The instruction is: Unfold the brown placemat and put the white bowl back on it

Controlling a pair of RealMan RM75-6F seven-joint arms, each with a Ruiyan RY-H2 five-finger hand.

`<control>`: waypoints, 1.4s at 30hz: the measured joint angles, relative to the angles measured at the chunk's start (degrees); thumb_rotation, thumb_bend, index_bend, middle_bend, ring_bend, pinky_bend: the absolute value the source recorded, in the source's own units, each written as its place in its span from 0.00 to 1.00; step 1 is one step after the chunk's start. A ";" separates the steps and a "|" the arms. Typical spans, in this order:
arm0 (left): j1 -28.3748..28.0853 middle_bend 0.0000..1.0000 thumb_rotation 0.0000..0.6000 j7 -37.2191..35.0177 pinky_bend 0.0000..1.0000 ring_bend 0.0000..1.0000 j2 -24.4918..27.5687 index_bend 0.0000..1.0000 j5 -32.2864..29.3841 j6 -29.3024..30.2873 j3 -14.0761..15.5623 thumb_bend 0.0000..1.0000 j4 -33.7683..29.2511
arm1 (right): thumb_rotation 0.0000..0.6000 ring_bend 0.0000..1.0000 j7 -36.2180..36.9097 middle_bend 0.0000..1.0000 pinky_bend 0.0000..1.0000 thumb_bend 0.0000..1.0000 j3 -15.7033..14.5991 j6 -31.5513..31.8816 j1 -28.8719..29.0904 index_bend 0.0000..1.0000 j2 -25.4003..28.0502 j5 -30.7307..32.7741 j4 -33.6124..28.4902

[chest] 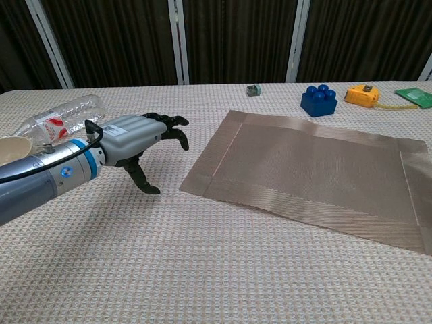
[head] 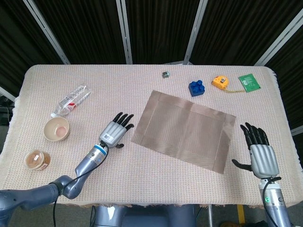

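The mat lies flat and fully opened at the middle of the tabletop, skewed to the edges; it is brown, woven, with a darker folded border and faint crease lines across it. It looks thin, light and limp, so it would likely slide on the cloth if nudged; an edge or corner is the place to pinch it. The bowl sits near the left edge, well apart from the mat, upright, cream-white with a pinkish inside. It looks rigid, light and smooth, probably ceramic or plastic, so it could slip from smooth fingers; I judge the best hold is over the rim, thumb inside and fingers outside, or a wrap round the wall. The left hand hovers just beside the mat's left edge, fingers spread and slightly curled, holding nothing. The right hand is near the right front corner of the tabletop, beside the mat's right edge, fingers spread, empty. Unfolding looks done; the bowl is not yet fetched.
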 measured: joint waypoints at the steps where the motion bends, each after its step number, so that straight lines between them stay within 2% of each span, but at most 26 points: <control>1: -0.22 0.00 1.00 -0.54 0.00 0.00 -0.62 0.27 0.32 0.09 0.16 0.15 0.96 | 1.00 0.00 0.04 0.00 0.00 0.00 0.13 -0.07 -0.03 0.00 -0.02 0.07 0.10; 9: -2.11 0.00 1.00 -4.06 0.00 0.00 -4.53 0.32 2.17 0.26 0.95 0.21 7.29 | 1.00 0.00 0.32 0.00 0.00 0.00 1.00 -0.16 -0.36 0.00 -0.23 0.31 0.83; 16: -3.85 0.00 1.00 -6.53 0.00 0.00 -7.06 0.33 3.43 0.74 1.16 0.22 11.21 | 1.00 0.00 0.25 0.00 0.00 0.00 1.48 -0.11 -0.75 0.00 -0.35 -0.01 1.03; 34: -4.36 0.00 1.00 -5.51 0.00 0.00 -8.53 0.33 2.32 -0.08 1.60 0.25 13.67 | 1.00 0.00 1.58 0.00 0.00 0.00 2.71 0.59 -1.61 0.00 -0.28 -0.53 0.70; 42: -5.09 0.00 1.00 -5.61 0.00 0.00 -9.71 0.34 1.30 -1.35 1.18 0.32 14.35 | 1.00 0.00 1.96 0.00 0.00 0.00 3.08 0.48 -1.83 0.00 -0.19 -0.64 0.69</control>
